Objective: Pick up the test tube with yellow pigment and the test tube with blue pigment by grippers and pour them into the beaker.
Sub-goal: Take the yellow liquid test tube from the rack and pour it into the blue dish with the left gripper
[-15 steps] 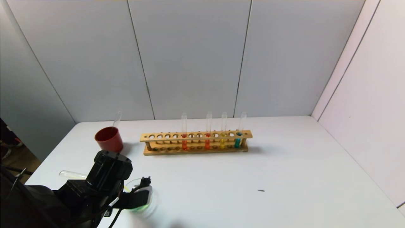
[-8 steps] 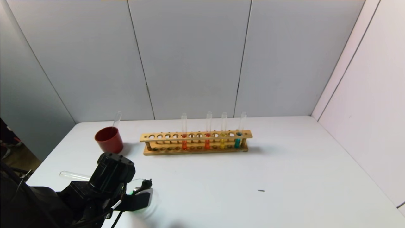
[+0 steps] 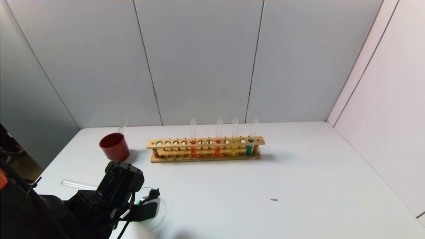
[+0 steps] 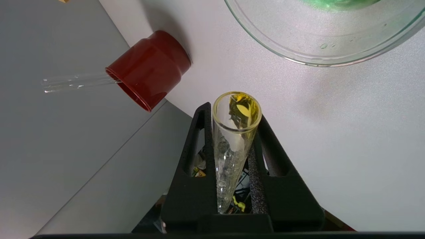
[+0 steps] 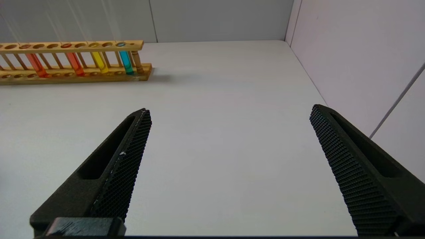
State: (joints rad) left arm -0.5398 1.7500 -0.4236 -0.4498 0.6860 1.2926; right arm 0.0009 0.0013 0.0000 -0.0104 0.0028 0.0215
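The left gripper [image 4: 236, 139], a black two-fingered hand, is clamped on a slender clear glass test tube [image 4: 234, 146] with yellow traces inside. In the head view this tube [image 3: 78, 184] lies nearly level above the white table [image 3: 298, 172], its long axis running left to right, the round closed end out to the robot's left and the open mouth towards the low wide clear glass beaker [image 4: 318, 36]. The beaker sits on the table just past the mouth, with green liquid in it. The left arm reaches low over the table's near left corner, its wrist turned so the fingers lie sideways.

In the long wooden rack [image 3: 206, 148] at mid table another yellow-liquid tube [image 3: 234, 137] and the tube of teal-blue liquid [image 3: 251, 136] stand upright side by side, right of two orange-red tubes [image 3: 193, 138].

A dark-red opaque cup [image 3: 114, 146] left of the rack holds a leaning empty glass tube [image 3: 123, 125].

The right gripper [image 5: 229, 166] hovers over bare table with its fingers wide apart, holding nothing
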